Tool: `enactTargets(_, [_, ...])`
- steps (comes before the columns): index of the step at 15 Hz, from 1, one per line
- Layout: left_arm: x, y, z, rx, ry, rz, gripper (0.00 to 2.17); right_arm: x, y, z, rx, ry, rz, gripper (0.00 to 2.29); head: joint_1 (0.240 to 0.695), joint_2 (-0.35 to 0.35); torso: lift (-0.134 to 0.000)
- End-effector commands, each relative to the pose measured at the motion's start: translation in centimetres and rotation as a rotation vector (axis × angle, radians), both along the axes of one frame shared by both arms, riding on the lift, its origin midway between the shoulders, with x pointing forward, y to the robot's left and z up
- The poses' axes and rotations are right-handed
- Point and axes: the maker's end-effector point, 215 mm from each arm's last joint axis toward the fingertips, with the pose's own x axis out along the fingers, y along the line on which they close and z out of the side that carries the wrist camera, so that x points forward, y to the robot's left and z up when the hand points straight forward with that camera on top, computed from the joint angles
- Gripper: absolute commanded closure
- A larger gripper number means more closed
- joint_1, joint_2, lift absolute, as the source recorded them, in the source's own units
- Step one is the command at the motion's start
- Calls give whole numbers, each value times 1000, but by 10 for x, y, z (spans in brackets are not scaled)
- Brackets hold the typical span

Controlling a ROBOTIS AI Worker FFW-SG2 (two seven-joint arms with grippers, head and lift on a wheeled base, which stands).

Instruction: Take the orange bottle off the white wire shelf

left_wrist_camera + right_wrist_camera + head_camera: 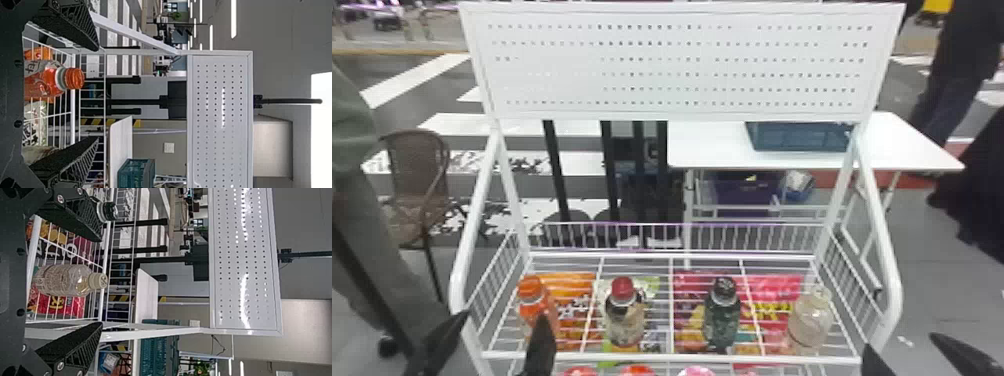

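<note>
Pre-grasp: your left gripper (pixel 97 94) is open, facing orange plastic bottle (pixel 45 80) by white wire shelf (pixel 652 357) left edge. Advance, then close.

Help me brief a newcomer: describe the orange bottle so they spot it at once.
Find the white wire shelf below a white board full of small holes. On it, at the robot's left end, stands the orange bottle. Its orange cap sets it apart from the red-capped bottle next to it, the dark-capped bottle and the pale-capped bottle.
</note>
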Motion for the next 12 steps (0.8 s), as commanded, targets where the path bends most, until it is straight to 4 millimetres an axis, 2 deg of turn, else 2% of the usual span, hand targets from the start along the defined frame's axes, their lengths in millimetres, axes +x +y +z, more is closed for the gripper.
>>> enactTargets(1, [0,0,0,-1,0,1,90,0,-1,1,2,-3,-1,140,499,0,0])
enactTargets(12, [3,0,-2,1,0,2,90,0,-3,1,17,-3,-9,140,499,0,0])
